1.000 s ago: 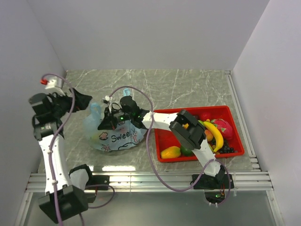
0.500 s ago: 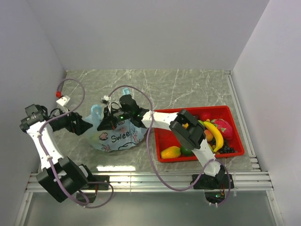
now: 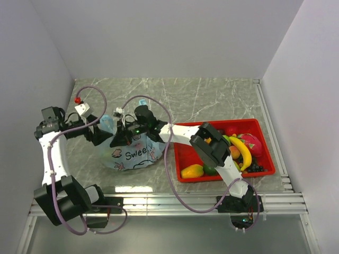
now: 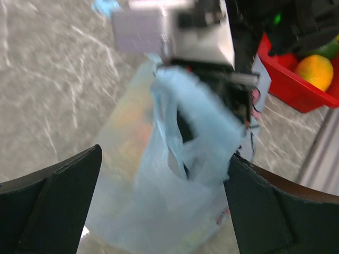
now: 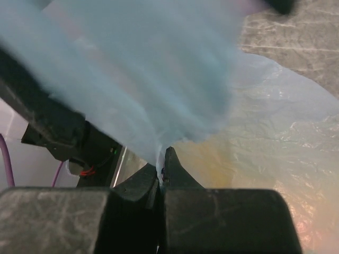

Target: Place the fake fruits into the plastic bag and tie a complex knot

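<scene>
- Currently, the left gripper [image 4: 164, 159] has its fingers [image 4: 53, 206] spread to full width with nothing clamped; the plastic bag [image 4: 175, 211] lies directly ahead of it, just beyond the fingertips
- The right gripper [image 5: 161, 166] has its fingers pressed together, pinching a fold of the bag's thin blue film; the rest of the bag spreads ahead of it and to its right, with yellow-orange tints showing through
- Key relation: one handle [image 4: 185, 132] of the bag rises as an upright loop straight in front of the left gripper, its long axis running up toward the right gripper beyond it; the loop falls inside the span of the open fingers
- Nearer arm for the handle: the left, judged from its open fingers and head-on line to the loop
- Left arm pose: elbow folded out toward the side wall, forearm low and reaching across the bench [image 3: 212, 100] toward the bag's flank
- Right arm pose: stretched long over the near corner of the red tray [image 3: 265, 172], wrist above the bag's top
- Several fake fruits [image 3: 241, 151] lie in the tray, behind the right gripper; whether a knot is formed cannot be told
</scene>
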